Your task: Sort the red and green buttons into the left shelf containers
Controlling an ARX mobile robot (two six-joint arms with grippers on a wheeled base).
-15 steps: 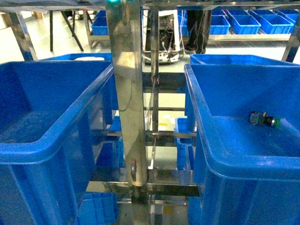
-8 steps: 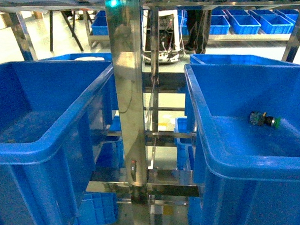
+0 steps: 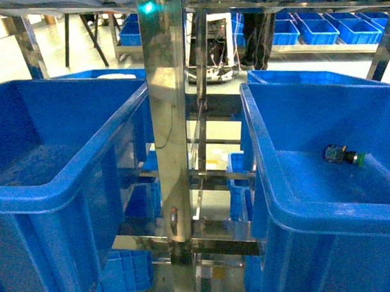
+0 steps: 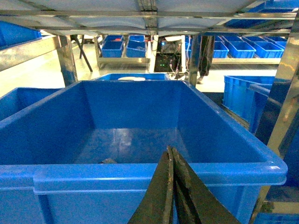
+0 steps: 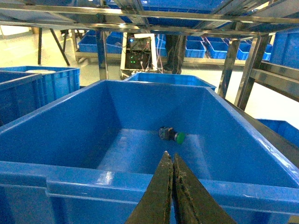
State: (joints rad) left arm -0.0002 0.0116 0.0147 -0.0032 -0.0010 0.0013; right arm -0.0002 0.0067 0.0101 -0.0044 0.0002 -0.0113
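The green button [image 3: 344, 156] lies on its side on the floor of the right blue bin [image 3: 265, 150], green cap to the right; in the right wrist view the same green button [image 5: 172, 135] rests mid-floor. My right gripper [image 5: 169, 154] is shut and empty, held before that bin's near rim [image 5: 117, 179]. In front of the left blue bin [image 4: 140, 170] my left gripper [image 4: 171, 149] is also shut with nothing in it. A small dark thing [image 4: 108, 161] peeks over that bin's near rim; I cannot identify it. The red button is out of view. Neither gripper shows in the head view.
A steel shelf post [image 3: 167, 121] stands between the two bins, the left bin [image 3: 68, 189] beside it. Steel shelf rails [image 5: 140, 14] run overhead. More blue bins [image 3: 319, 31] sit on racks at the back, and others [image 3: 125, 270] below.
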